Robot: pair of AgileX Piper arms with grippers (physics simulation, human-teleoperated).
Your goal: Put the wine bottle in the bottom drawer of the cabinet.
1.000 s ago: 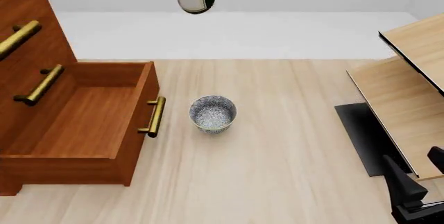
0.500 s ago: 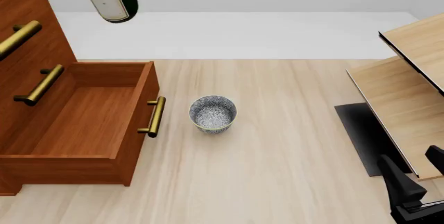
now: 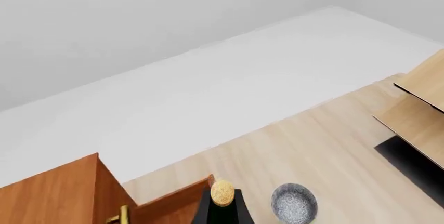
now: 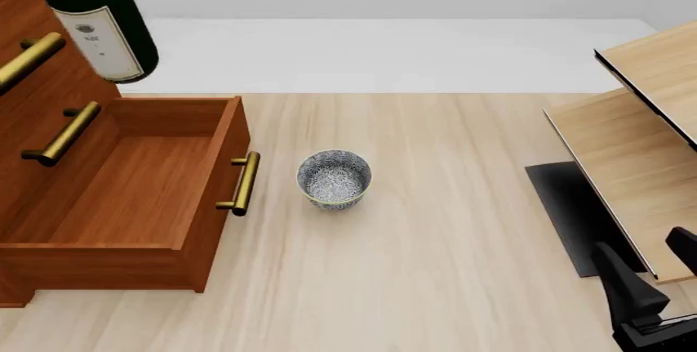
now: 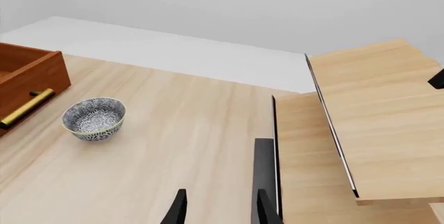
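Note:
The wine bottle (image 4: 93, 13) is dark green with a white label. It hangs in the air, tilted, at the far left, over the back of the cabinet (image 4: 38, 66). The bottom drawer (image 4: 120, 180) is pulled open and holds nothing, its brass handle (image 4: 241, 184) facing the bowl. In the left wrist view the bottle's tan cork (image 3: 222, 193) and dark neck sit right under the camera. The left gripper's fingers show on either side of the neck, and the bottle is carried with that arm. My right gripper (image 5: 220, 211) is open and empty, low over the table near the shelf unit.
A blue-patterned bowl (image 4: 335, 178) stands on the table just right of the drawer handle. A pale-wood shelf unit (image 4: 642, 148) with a black base (image 4: 566, 213) fills the right side. The right arm (image 4: 642, 311) is at the near right corner.
The bottle has moved left across the top of the front view, from above the table's middle to over the cabinet, and more of it shows. The right arm has barely shifted.

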